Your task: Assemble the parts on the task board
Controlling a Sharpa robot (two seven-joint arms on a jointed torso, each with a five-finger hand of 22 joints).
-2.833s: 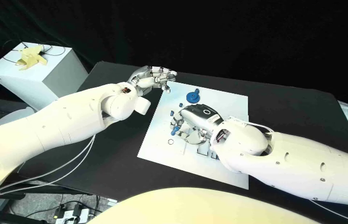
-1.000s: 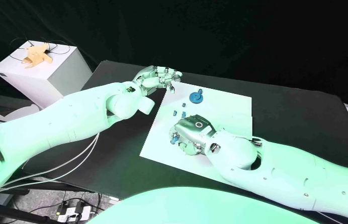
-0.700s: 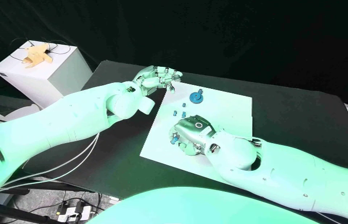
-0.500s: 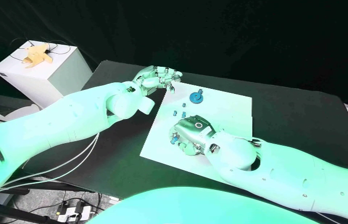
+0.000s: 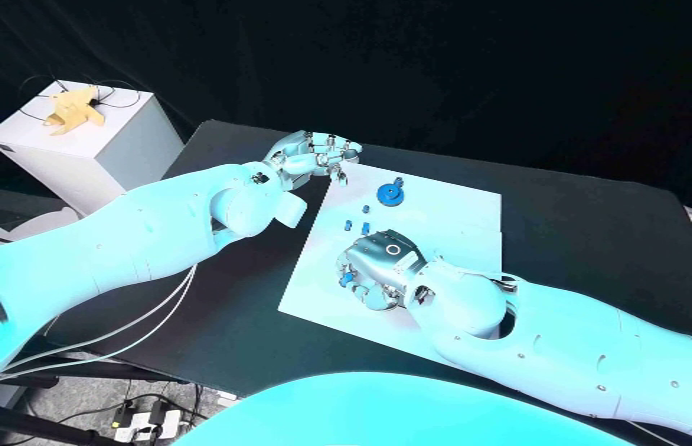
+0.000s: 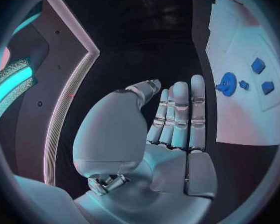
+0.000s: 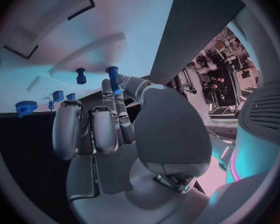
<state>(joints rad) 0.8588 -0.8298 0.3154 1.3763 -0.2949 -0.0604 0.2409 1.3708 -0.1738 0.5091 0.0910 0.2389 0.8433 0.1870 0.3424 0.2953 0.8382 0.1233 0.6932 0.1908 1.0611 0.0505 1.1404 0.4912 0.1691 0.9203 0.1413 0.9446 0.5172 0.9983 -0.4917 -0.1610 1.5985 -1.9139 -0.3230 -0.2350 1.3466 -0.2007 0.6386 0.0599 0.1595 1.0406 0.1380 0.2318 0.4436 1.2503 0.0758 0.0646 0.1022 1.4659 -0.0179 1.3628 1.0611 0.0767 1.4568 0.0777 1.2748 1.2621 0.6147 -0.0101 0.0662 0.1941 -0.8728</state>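
The white task board [image 5: 447, 216] lies in the middle of the black table. A blue gear [image 5: 388, 194] and a few small blue parts [image 5: 366, 207] sit at its far left part. My right hand [image 5: 378, 264] hovers low over the board's middle, fingers curled. In the right wrist view its thumb and a fingertip pinch a blue peg [image 7: 112, 78], and another blue peg [image 7: 81, 75] stands on the board beyond. My left hand [image 5: 310, 154] is at the board's far left corner, with its fingers [image 6: 179, 115] straight and nothing in them. The gear [image 6: 227, 83] lies beside it.
A white box [image 5: 90, 151] with a yellow object [image 5: 69, 111] on top stands off the table's far left corner. Bare black table [image 5: 591, 216] stretches to the right of the board.
Since the earliest frame my right hand has drawn a little toward the board's near side. Over the last second it has hardly moved. The left hand has stayed put.
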